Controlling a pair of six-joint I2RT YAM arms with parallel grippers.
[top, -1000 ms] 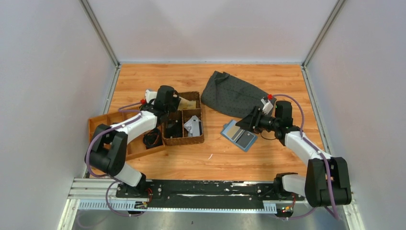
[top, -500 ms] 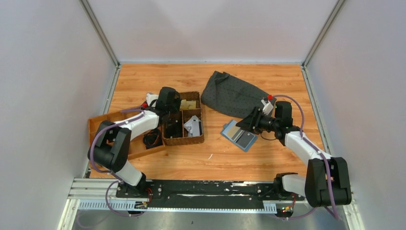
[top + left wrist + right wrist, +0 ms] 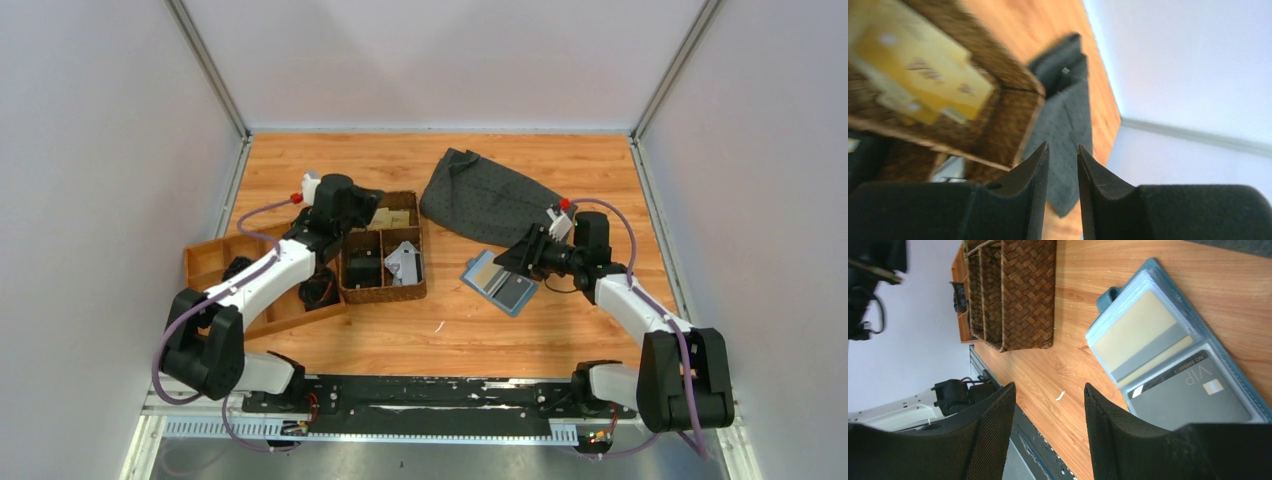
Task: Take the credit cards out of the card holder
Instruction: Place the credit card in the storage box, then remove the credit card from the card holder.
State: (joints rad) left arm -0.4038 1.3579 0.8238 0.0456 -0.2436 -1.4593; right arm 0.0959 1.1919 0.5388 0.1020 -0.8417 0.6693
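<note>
Top external: right claw (image 3: 503, 260) apart beside card holder (image 3: 500, 281) edge, left claw (image 3: 1063, 148) ajar

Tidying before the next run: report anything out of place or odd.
A small white scrap lies loose on the table between the woven basket and the open card holder; it looks like litter. Nothing else stands out.

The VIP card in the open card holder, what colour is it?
The VIP card is dark grey with pale lettering, clearest in the right wrist view.
</note>
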